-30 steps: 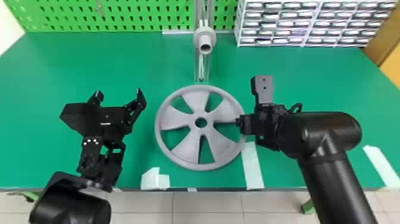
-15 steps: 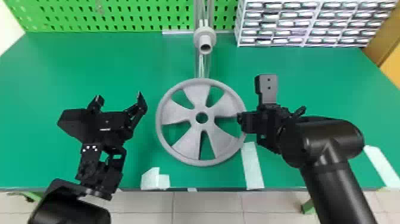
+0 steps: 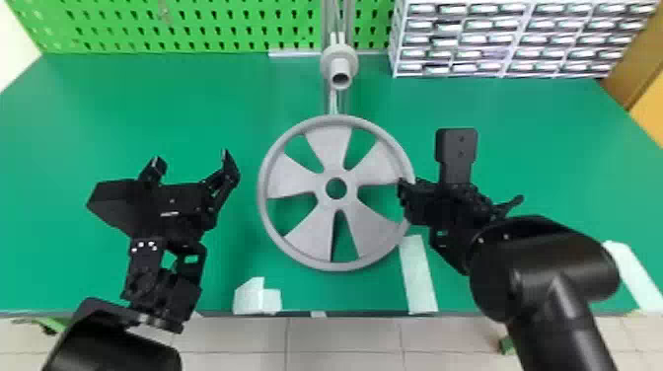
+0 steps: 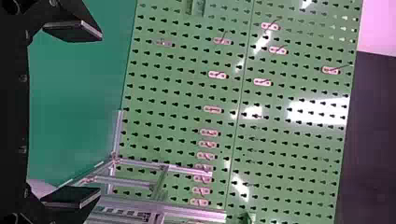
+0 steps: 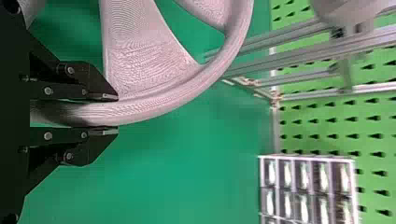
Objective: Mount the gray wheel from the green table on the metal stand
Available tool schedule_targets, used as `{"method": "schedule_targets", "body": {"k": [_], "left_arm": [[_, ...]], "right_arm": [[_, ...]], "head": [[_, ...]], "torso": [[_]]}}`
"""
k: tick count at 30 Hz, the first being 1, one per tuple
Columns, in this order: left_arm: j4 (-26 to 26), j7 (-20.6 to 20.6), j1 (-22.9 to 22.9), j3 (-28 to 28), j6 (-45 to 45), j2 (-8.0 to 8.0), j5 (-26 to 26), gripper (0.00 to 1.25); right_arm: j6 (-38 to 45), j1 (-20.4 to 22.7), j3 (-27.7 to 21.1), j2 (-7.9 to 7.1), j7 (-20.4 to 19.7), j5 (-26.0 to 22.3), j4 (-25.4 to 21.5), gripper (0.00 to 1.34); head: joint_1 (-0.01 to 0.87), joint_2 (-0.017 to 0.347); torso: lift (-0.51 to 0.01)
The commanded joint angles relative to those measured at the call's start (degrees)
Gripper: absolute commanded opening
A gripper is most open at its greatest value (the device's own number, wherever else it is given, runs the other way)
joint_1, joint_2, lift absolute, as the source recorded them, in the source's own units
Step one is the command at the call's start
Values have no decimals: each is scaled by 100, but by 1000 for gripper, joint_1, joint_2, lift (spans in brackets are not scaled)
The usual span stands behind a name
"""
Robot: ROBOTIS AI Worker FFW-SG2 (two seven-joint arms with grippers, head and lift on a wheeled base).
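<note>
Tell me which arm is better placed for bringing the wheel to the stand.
Right, I judge. The right gripper already has its fingers closed on the rim of the gray wheel, while the left gripper stands open beside it, holding nothing.

No legible text, brands, numbers or signs. Small white mark on left claw body, too small to read. Pale strips across the drawer rack fronts, can't tell if they're labels; nothing readable on them.
</note>
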Motion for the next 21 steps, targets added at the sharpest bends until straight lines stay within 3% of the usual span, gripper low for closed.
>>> {"method": "schedule_targets", "body": {"k": [1,13,21], "left_arm": [[-72,39,26,-12,0,0,-1,1129],[-116,153,87,-21,0,0,43,1129],[-116,162,87,-21,0,0,43,1129]], "right_arm": [[-704,261,47,-13,84,218,-17,327],[-2242,789,135,14,286,772,10,281],[-2699,903,205,-30,304,904,36,279]], "head": [[868,52],[868,52],[868,52]], "torso": [[-93],[-93],[-93]]}}
